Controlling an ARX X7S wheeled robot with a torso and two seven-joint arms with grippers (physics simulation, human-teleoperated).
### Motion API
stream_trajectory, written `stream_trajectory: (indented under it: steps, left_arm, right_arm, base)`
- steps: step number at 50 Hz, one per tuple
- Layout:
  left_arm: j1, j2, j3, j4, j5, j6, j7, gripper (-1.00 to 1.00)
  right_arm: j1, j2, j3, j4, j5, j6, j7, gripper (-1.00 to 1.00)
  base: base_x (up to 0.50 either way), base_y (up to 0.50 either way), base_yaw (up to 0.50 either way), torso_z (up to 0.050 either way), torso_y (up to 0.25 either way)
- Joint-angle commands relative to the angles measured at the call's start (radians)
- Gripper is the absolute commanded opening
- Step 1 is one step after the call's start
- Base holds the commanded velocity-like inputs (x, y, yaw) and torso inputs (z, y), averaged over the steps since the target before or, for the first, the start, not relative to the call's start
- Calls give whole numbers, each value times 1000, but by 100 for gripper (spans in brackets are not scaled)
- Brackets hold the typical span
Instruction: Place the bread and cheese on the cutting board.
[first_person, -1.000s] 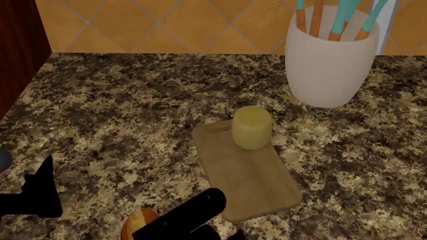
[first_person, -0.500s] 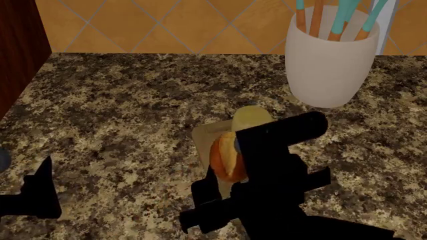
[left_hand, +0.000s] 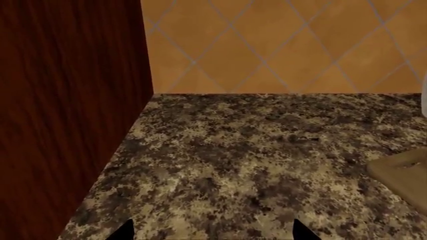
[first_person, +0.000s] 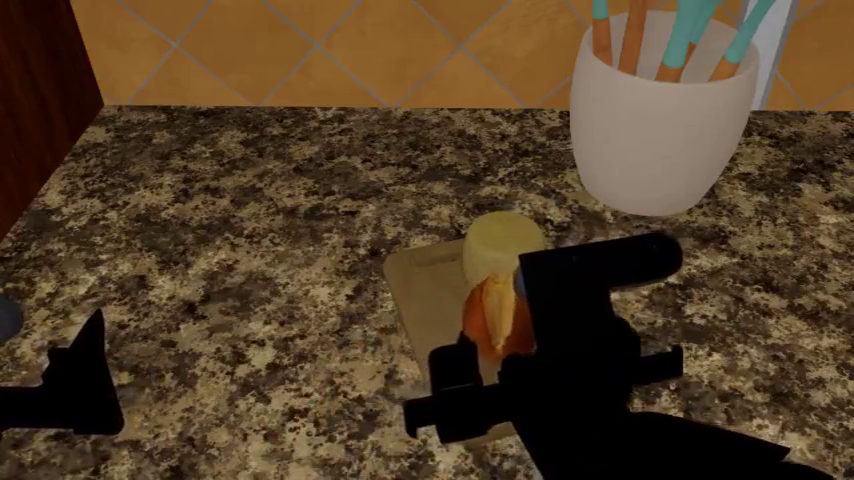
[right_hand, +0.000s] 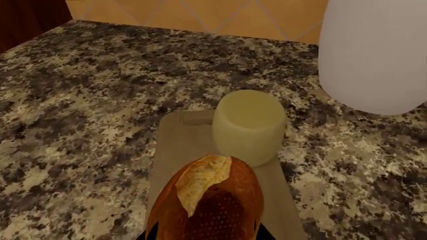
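Right tool pinches the bread over the cutting board, just short of the cheese at the board's far end. Release calls for lowering straight down. Left tool spread, idle near the table's left edge.

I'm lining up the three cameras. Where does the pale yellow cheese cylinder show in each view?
Head view: pale yellow cheese cylinder at centre, on the light-brown wooden cutting board's far end, behind the held reddish-brown bread roll.
Right wrist view: centre, beyond the roll.
Left wrist view: not in it.
Shared landmark: the board, whose corner shows in the left wrist view too.
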Motion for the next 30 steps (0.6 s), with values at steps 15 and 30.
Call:
stream_trajectory:
  steps: [15,30]
  left_arm:
    - [18,12,-25,5,1,15,21,100]
    - [12,7,-22,5,-5,15,17,100]
  right_arm:
    - [-50,-29,-35,67,-104,-35,-91,-100]
    - [-33,-34,-44,93,-118,-39,-99,-100]
  base:
    - [0,0,0,0,0]
    - [0,0,0,0,0]
